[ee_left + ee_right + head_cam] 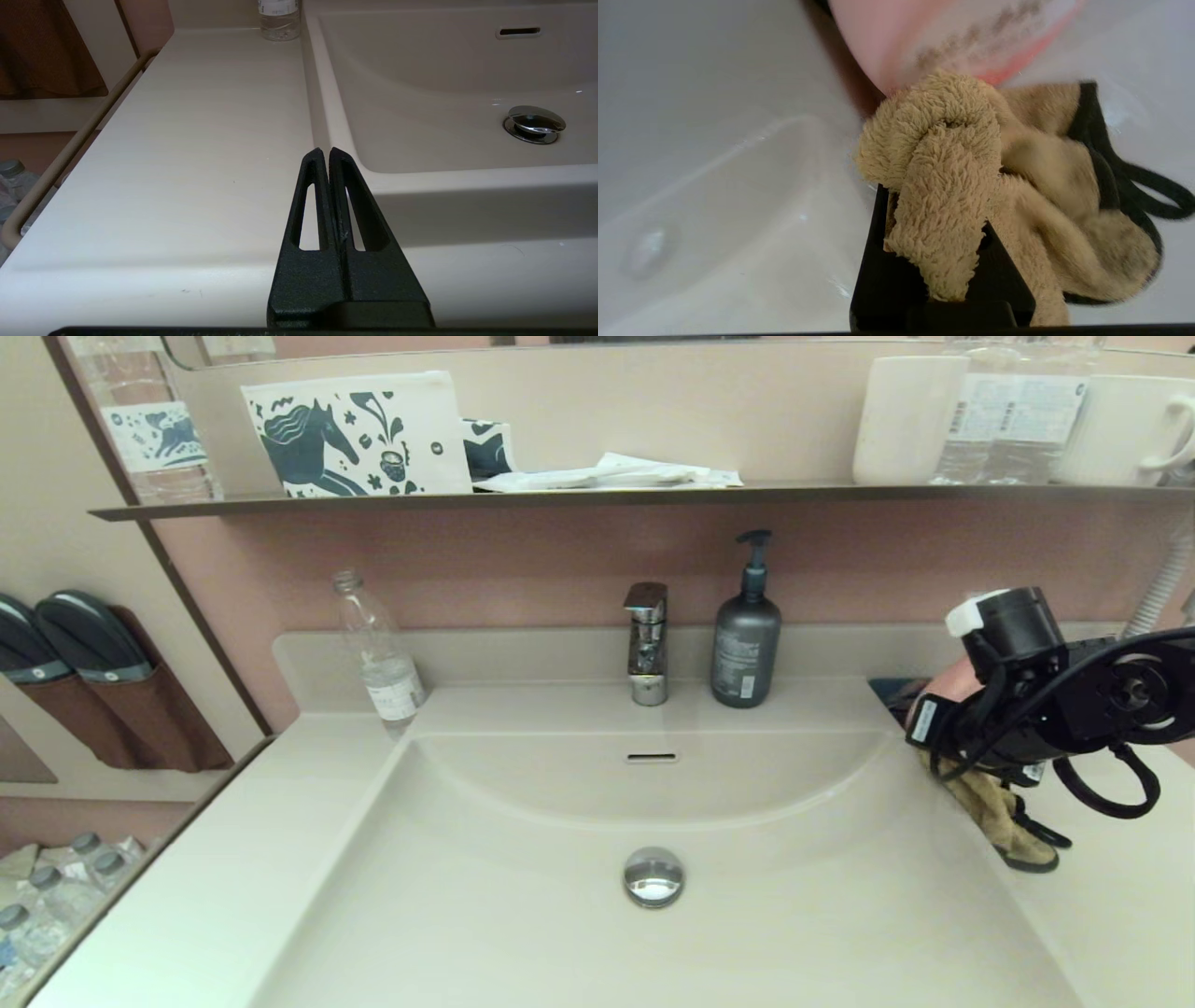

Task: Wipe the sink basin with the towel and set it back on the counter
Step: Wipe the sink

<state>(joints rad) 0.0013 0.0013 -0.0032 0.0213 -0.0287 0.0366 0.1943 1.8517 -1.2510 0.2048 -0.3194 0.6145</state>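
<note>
Nearest, at the front left of the counter: left gripper parked, fingers pressed together with nothing between them, tips aimed along the strip of counter beside the left rim of the sink basin. Not visible in the head view. Basin itself wide and rectangular, cream-white, with the chrome drain plug set in the middle of the floor and the overflow slot in the curved rear wall above it. At the right rim of the basin, over the counter: right gripper clamped on the towel, a fold of mustard terry bulging up between the fingers, remainder hanging bunched to one side with black edging and a black loop trailing onto the white surface. In the head view, towel seen drooping below the black wrist, lower corner down at the counter just right of the basin edge; contact with the surface cannot be told for certain. Directly behind the towel, a pink bottle, touching or nearly touching the cloth. Further back along the raised rear edge: clear plastic bottle at left, chrome faucet at centre, dark grey pump dispenser just right of the faucet. Furthest, on the thin dark wall shelf: horse-print pouch, wrapped packets, white cup, water bottle and white mug.
</note>
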